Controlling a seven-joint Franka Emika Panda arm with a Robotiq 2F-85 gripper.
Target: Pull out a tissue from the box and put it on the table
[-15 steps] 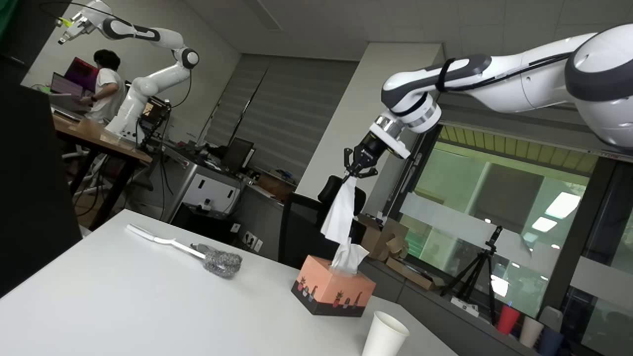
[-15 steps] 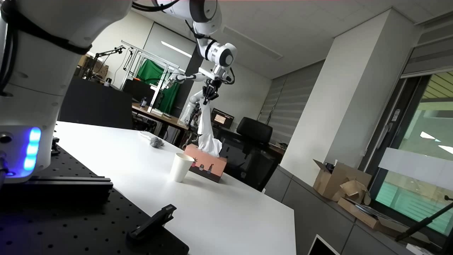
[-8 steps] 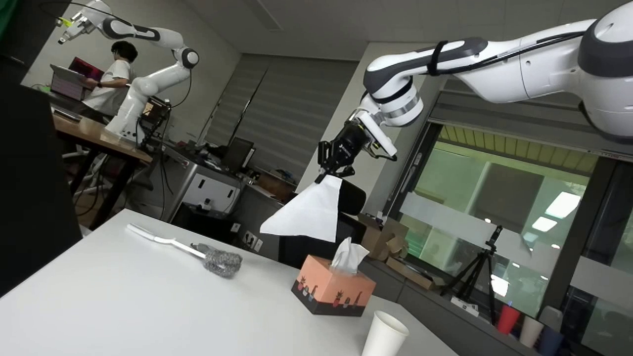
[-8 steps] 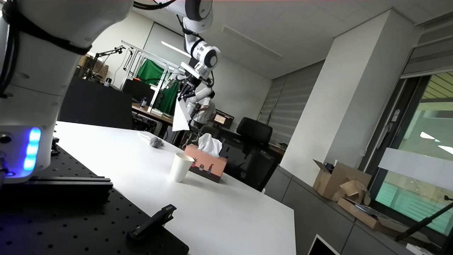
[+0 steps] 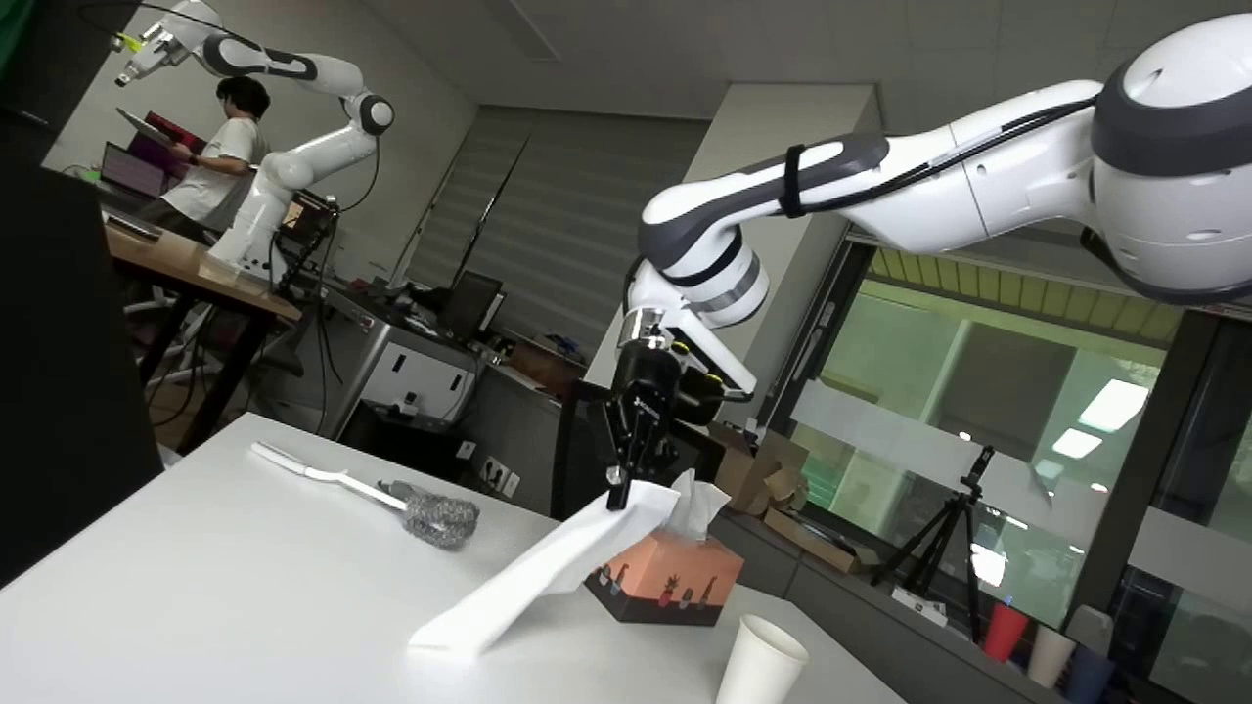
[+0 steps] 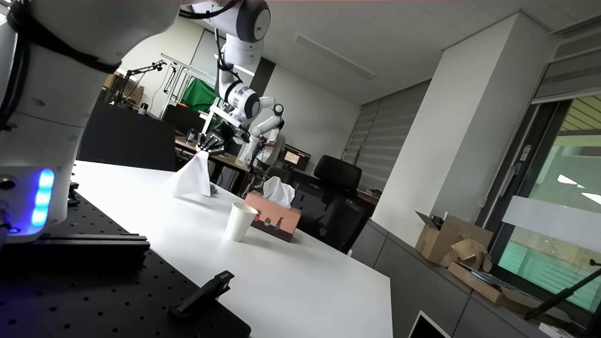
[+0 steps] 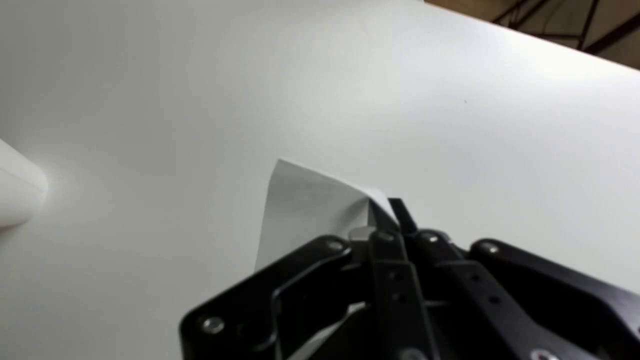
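Note:
My gripper (image 5: 618, 492) is shut on a white tissue (image 5: 548, 567), pinching its upper edge; the same grip shows in the wrist view, with the gripper (image 7: 397, 212) closed on the tissue (image 7: 310, 210). In an exterior view the tissue (image 6: 191, 178) hangs from the gripper (image 6: 204, 149) low over the white table (image 6: 300, 281). I cannot tell whether its lower end touches. The reddish-brown box (image 5: 675, 577) stands behind the tissue, partly hidden, with another tissue sticking up from it. The whole box (image 6: 272, 217) shows in an exterior view, apart from the gripper.
A white cup (image 5: 763, 660) stands upright near the box; it also shows in an exterior view (image 6: 240, 223). A white-handled brush with a grey head (image 5: 440, 518) lies on the table. A rounded white thing (image 7: 17, 185) is at the wrist view's left edge. A black chair (image 6: 333, 202) stands behind the table.
The tissue has come fully out of the box. My gripper has carried it away from the box toward the brush side and lowered it close to the table. The box stays put.

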